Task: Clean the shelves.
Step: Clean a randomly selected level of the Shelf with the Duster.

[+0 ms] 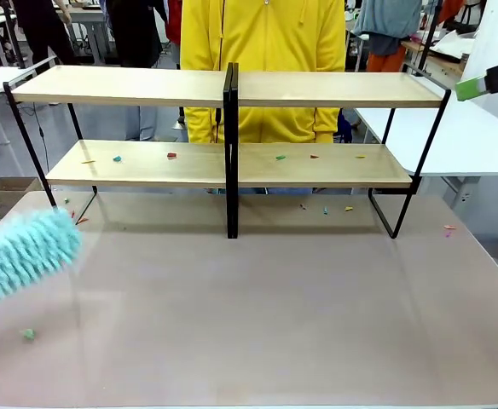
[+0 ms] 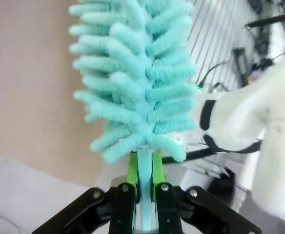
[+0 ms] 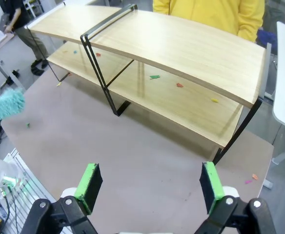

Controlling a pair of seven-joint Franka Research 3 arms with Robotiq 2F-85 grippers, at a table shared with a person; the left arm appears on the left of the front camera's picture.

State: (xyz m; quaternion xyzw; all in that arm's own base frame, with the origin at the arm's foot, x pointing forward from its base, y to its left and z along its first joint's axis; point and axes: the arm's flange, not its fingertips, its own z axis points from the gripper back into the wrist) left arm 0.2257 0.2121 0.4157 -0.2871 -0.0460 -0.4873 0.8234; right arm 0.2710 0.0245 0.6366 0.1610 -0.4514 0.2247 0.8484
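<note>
Though apart, shelves (image 3: pixel 181 53) before right pincer (image 3: pixel 150 179)

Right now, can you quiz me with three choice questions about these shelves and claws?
1. Where on the shelves do the little coloured scraps lie? A) top boards B) lower boards C) on the frames
2. What colour is the duster? A) red B) turquoise C) black
3. How is the right claw? A) open, empty B) shut on the duster C) shut on a scrap
Answers: 1 B, scraps dot the lower boards, top ones look bare. 2 B, its fluffy head is turquoise. 3 A, its green pads stand apart, nothing between.
</note>
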